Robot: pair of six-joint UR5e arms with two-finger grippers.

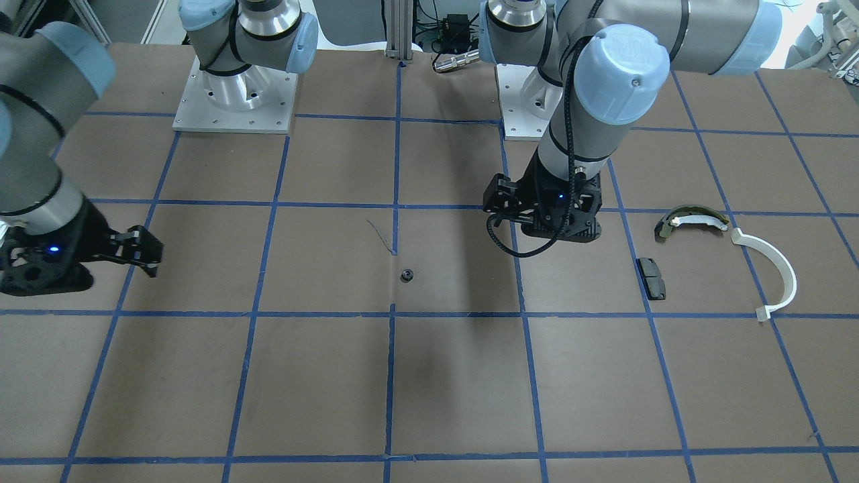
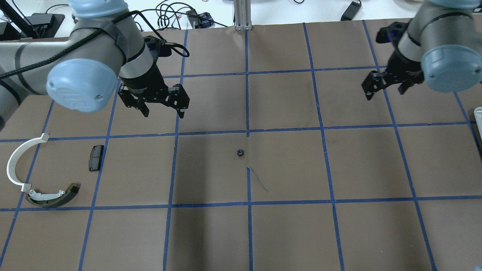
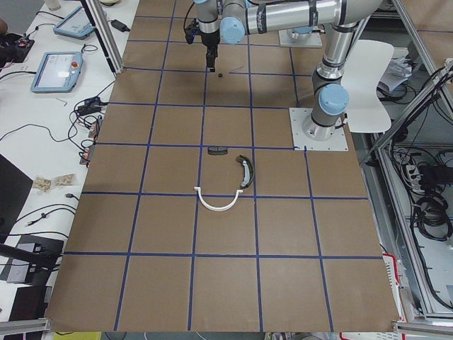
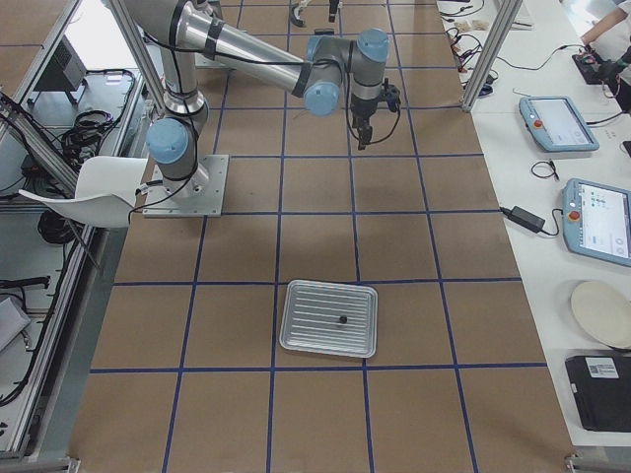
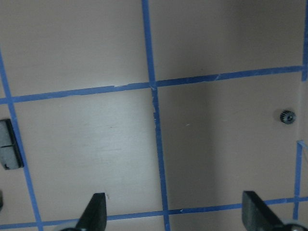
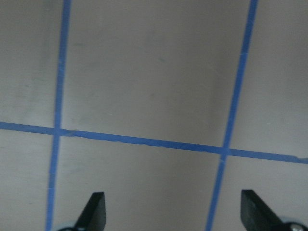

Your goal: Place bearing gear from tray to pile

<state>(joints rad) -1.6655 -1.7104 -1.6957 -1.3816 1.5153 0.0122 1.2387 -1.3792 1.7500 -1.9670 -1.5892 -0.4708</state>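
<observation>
A small black bearing gear (image 2: 240, 153) lies alone on the brown table near its middle; it also shows in the front view (image 1: 407, 275) and the left wrist view (image 5: 287, 116). My left gripper (image 2: 162, 111) is open and empty, hovering to the left of and beyond the gear. My right gripper (image 2: 384, 92) is open and empty at the far right, over bare table. The silvery tray (image 4: 311, 305) holds one small dark part (image 4: 342, 319). The pile lies at the left: a white arc (image 2: 13, 162), an olive shoe (image 2: 56, 197) and a black pad (image 2: 96, 158).
Blue tape lines divide the brown table into squares. A corner of the tray (image 2: 478, 113) shows at the overhead view's right edge. Both arm bases (image 1: 235, 94) stand at the table's back. Cables and tablets lie beyond the table's edges.
</observation>
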